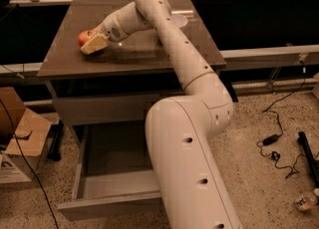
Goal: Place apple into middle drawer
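The red-orange apple point(84, 37) sits at the left of the brown cabinet top point(139, 54). My gripper point(92, 43) reaches over from the right and is closing on the apple. Its tan finger point(94, 44) covers the apple's lower right side, at tabletop height. The middle drawer point(107, 207) is pulled open below, grey-brown and empty as far as I can see. My white arm hides its right part. A closed drawer front point(104, 108) is just above it.
A white bowl point(180, 21) stands at the back of the cabinet top, partly behind my arm. Cardboard boxes point(20, 138) stand on the floor to the left. Black cables point(273, 141) lie on the floor to the right. A railing runs behind the cabinet.
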You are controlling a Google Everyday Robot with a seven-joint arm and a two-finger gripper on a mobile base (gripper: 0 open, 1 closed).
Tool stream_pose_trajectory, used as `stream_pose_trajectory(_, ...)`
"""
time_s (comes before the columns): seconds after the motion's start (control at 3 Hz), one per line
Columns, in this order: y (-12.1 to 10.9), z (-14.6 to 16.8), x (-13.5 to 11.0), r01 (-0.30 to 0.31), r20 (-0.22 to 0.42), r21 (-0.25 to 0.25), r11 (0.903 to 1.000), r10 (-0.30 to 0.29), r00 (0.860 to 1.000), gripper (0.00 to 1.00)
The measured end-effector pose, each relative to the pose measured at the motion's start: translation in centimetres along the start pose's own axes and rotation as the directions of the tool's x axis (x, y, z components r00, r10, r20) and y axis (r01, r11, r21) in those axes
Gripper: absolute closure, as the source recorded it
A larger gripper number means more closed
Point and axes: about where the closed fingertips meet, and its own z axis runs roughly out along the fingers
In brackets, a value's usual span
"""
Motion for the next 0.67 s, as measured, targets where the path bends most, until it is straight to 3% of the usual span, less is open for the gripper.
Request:
stream_pose_trajectory(0.33, 1.0, -1.9, -0.4, 0.036, -0.038, 0.008, 0.9993, -0.035, 0.999, 0.86)
stream_pose_trajectory(0.67, 3.3, -6.1, -1.0, 0.086, -0.078, 0.032, 0.9958, -0.083, 0.994, 1.00)
